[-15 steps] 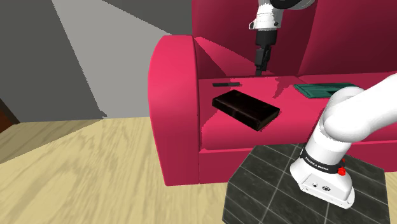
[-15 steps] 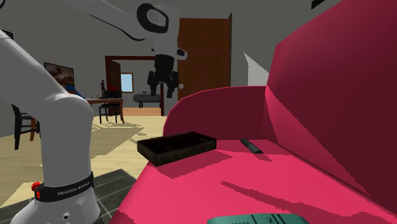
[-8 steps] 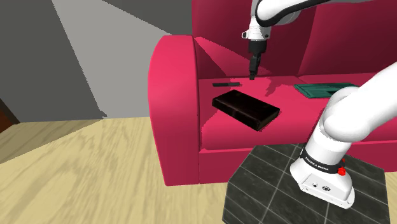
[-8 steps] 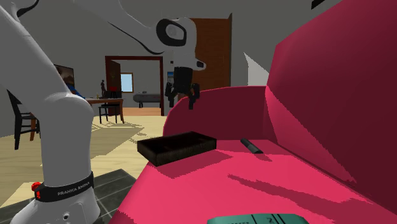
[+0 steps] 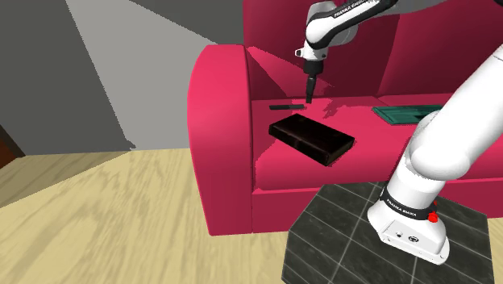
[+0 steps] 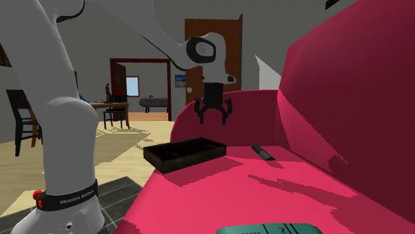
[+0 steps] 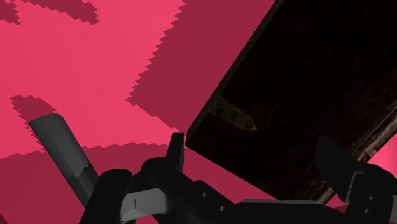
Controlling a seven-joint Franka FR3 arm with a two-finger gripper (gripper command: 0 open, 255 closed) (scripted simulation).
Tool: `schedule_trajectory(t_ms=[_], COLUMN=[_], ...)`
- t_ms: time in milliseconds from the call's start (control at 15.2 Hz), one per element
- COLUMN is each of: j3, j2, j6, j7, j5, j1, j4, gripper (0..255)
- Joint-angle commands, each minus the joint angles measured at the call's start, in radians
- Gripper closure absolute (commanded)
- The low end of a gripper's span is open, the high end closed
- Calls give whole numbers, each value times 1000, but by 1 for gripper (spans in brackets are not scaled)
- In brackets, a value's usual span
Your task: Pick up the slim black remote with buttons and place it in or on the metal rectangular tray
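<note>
Hand (image 6: 213,117) open, empty, hovering over sofa (image 5: 222,105) seat near back edge, between slim dark remote (image 5: 286,106) and black tray (image 5: 313,138)

Below my gripper (image 6: 213,118): a corner of the dark tray, bare sofa seat (image 5: 355,121) beside it. Obstacles: low dark tray (image 5: 312,138) near remote (image 5: 286,106); backrest (image 5: 274,32) behind.

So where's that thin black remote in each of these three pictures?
Shoulder view: the remote lies on the red sofa seat, just behind the dark tray.
Second exterior view: right of the tray, near the backrest.
Wrist view: the dark bar, across red seat from the tray.
Shared landmark: the tray.
</note>
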Motion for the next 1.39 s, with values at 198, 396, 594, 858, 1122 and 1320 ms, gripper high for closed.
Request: schedule_trajectory(t_ms=[198, 396, 594, 858, 1122, 1320], j3=[-49, -62, -61, -43, -17, -12], j2=[191, 307, 424, 579, 711, 733], j6=[97, 138, 167, 184, 182, 211], j7=[-157, -250, -339, -444, -517, -523], j5=[47, 93, 143, 205, 245, 254], j1=[3, -4, -22, -60, -100, -105], j4=[118, 204, 303, 455, 606, 598], gripper=[0, 0, 0, 0, 0, 0])
